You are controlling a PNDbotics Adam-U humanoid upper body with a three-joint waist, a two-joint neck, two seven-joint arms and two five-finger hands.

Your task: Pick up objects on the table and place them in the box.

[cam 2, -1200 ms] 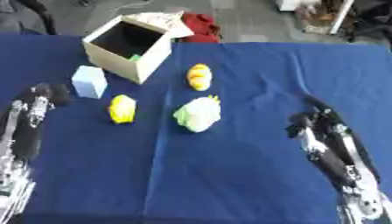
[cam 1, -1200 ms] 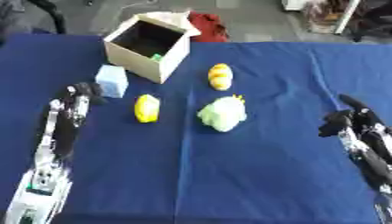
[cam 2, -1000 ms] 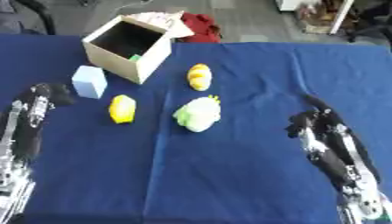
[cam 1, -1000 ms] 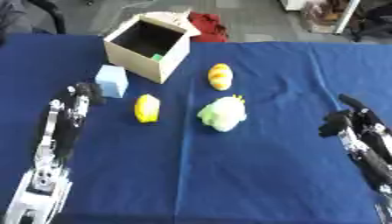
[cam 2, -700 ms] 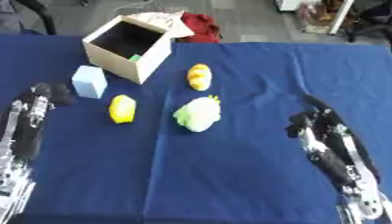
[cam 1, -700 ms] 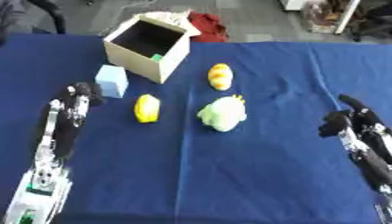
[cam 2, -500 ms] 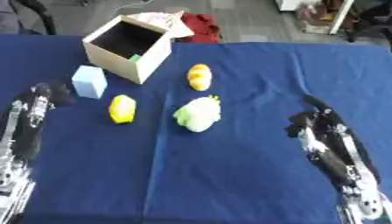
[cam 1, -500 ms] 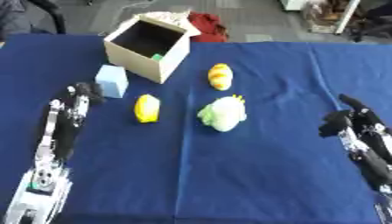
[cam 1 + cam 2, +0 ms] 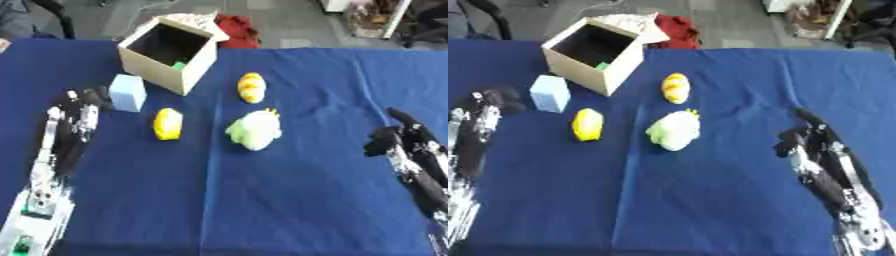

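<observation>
An open cardboard box (image 9: pixel 166 52) stands at the far left of the blue table, with something green inside. In front of it lies a pale blue block (image 9: pixel 128 92). A yellow lemon-like object (image 9: pixel 167 123) rests near the block. An orange-yellow oval object (image 9: pixel 251 87) and a pale green-white plush (image 9: pixel 255 129) lie mid-table. My left hand (image 9: pixel 80 101) hovers above the cloth just left of the blue block, holding nothing. My right hand (image 9: pixel 798 138) hovers at the right, well clear of the plush, holding nothing.
A red cloth item (image 9: pixel 236 29) lies behind the box, beyond the table's far edge. The blue tablecloth (image 9: pixel 289 200) spreads wide in front of the objects.
</observation>
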